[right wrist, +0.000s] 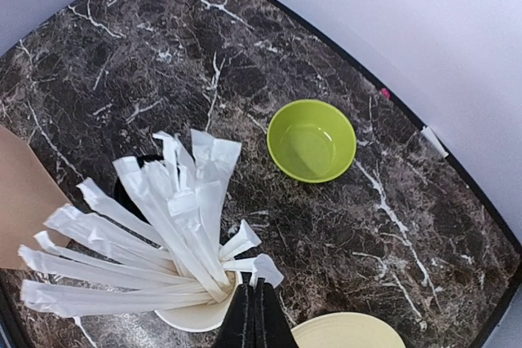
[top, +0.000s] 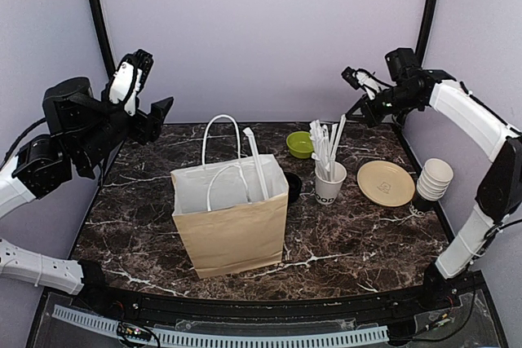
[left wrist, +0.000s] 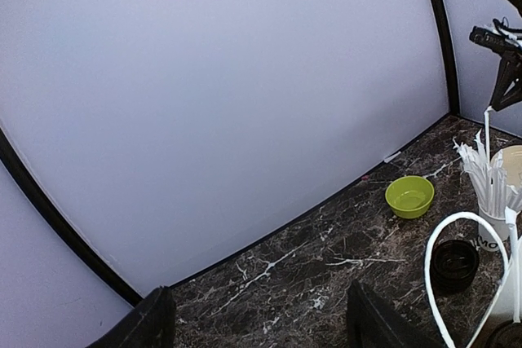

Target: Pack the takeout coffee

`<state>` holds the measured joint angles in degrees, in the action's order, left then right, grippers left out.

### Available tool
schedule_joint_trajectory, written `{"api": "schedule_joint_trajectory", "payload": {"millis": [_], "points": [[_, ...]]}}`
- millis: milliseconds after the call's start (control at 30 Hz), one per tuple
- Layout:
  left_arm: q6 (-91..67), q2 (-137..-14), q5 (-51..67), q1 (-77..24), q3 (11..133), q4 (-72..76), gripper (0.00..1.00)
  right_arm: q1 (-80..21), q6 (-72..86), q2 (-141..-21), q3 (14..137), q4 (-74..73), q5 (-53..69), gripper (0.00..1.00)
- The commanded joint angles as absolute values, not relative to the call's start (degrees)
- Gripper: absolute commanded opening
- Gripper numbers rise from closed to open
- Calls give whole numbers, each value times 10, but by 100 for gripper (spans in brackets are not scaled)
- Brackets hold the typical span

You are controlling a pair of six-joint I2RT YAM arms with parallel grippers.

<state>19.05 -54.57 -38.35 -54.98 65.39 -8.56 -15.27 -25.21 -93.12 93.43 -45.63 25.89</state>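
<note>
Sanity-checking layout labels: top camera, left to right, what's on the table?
Paper bag → green bowl → cup of straws → plate → stack of cups.

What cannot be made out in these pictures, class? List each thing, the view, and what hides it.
1. Bag contents: top view, its own walls hide the lower inside; any coffee there is unseen.
2. Lids: top view, mostly behind the bag.
3. Straw cup print: top view, too small; left wrist, cut by the right edge.
4. Left fingers: left wrist, cut by the bottom edge.
</note>
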Motion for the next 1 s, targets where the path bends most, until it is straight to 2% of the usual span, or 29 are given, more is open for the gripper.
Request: {"api": "schedule_joint_trajectory", "payload": {"millis": [0, 300, 533, 967], "points": [[195, -545, -379, -545, 649, -61, 74, -153, -257, -870, 984, -488, 276, 0], [212, -575, -381, -541, 679, -47, 74, -153, -258, -787, 1074, -532, 298, 0], [198, -595, -372, -540, 702, -48, 73, -163, -255, -773, 1155, -576, 419, 0], [180, -551, -395, -540, 699, -83, 73, -286, -235, -806, 1240, -591, 525, 0]]}}
